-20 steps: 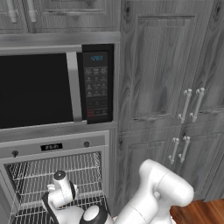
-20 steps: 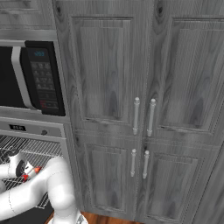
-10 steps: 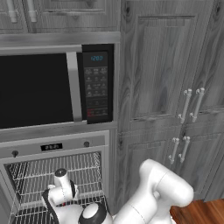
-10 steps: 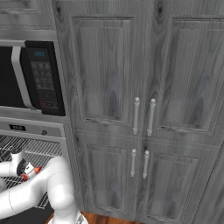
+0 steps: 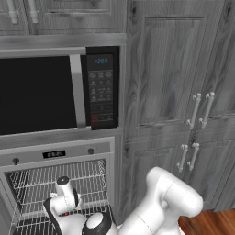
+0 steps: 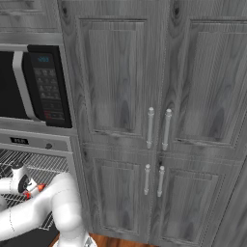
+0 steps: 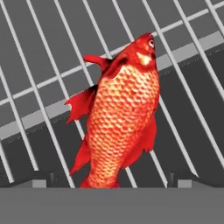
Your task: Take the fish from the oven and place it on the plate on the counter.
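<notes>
The robot's two-finger gripper (image 7: pixel 112 180) hangs directly over a bright red-orange scaled fish (image 7: pixel 120 113), its two dark finger tips (image 7: pixel 37 178) spread wide apart on either side of the tail end and touching nothing. The fish lies flat on the silver wire rack (image 7: pixel 39 109) of the oven, head pointing away from the hand and tail between the open tips, its body crossing several of the thin rods and a thicker cross bar.

From behind the machine, the white Franka arm (image 5: pixel 160 206) bends down from the lower right and reaches into the open steel-framed built-in oven (image 5: pixel 59 183), where wire racks line the cavity below a small display and two knobs. In the right base view the same arm (image 6: pixel 48 207) curves in from the lower left, and a speck of red-orange (image 6: pixel 40 188) shows just beside the hand at the rack.

Directly above the oven sits a black-fronted microwave (image 5: pixel 46 94) with a silver vertical handle, a keypad and a lit blue clock. To the right stand tall grey wood-grain cabinet doors (image 6: pixel 159 120) with pairs of silver bar handles (image 6: pixel 158 128), upper doors over lower ones. A strip of reddish wooden floor (image 5: pixel 211 222) shows at the foot of the cabinets.
</notes>
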Controlling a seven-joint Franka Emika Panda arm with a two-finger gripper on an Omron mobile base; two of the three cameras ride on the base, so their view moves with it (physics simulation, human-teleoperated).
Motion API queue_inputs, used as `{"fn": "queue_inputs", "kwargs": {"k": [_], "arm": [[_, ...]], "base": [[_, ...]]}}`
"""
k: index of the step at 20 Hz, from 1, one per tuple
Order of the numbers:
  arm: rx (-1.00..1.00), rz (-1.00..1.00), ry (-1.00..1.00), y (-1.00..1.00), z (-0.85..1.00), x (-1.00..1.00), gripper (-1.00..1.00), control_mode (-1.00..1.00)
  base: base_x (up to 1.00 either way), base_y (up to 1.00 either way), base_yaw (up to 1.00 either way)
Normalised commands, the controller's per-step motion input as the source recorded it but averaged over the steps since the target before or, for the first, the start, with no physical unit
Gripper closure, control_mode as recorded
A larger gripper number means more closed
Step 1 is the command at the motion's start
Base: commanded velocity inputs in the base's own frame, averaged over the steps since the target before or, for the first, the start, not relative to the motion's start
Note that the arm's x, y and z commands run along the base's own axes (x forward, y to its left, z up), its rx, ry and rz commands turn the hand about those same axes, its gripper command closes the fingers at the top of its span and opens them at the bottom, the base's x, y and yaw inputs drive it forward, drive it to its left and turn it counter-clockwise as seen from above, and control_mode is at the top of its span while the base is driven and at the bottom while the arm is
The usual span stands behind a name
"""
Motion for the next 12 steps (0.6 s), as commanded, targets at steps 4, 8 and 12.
{"fn": "queue_inputs", "kwargs": {"k": [4,8,12], "arm": [[-0.02,0.0,-0.03,0.0,-0.24,0.39,-1.0,-1.0],[-0.05,0.01,-0.19,0.0,-0.19,0.24,-1.0,-1.0],[-0.07,0.03,-0.22,0.0,-0.11,0.28,-1.0,-1.0]], "base": [[0.0,0.0,0.0],[0.0,0.0,0.0],[0.0,0.0,0.0]]}}
